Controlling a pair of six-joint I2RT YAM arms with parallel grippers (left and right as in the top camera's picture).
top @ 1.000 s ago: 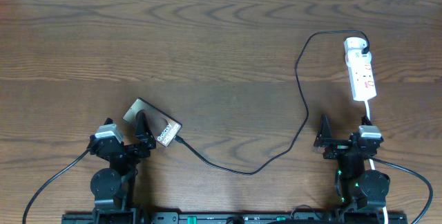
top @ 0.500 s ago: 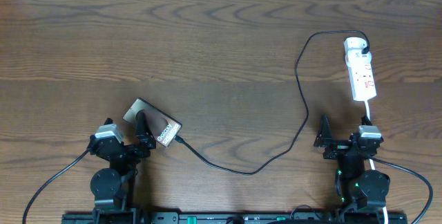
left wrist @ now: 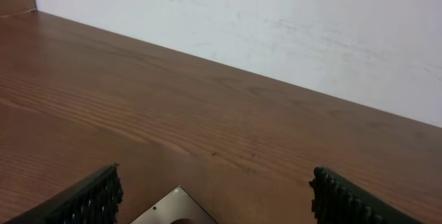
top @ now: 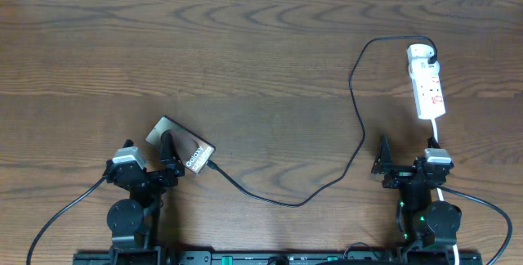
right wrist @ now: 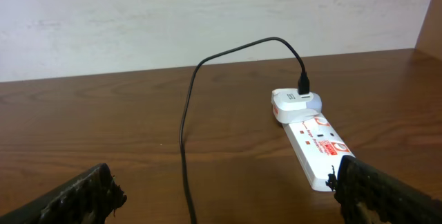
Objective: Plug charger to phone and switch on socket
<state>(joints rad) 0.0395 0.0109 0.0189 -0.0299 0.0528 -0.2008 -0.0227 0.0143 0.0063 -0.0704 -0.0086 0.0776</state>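
Overhead shows the phone (top: 186, 144) on the table (top: 261, 52) just ahead of my left jaws, with the charger (top: 364, 134) tip touching its end; I cannot tell if it is seated. Both pairs of jaws stand spread, holding nothing. I'd brace the phone and push the tip in squarely. Right wrist alone shows the socket (right wrist: 314, 143) face; left wrist shows only a phone corner.

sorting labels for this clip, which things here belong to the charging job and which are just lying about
Part of the job:
- phone
- charger, the thin black cable
- socket, the white power strip

Just there:
- table
- wall
No loose extras show in these views.
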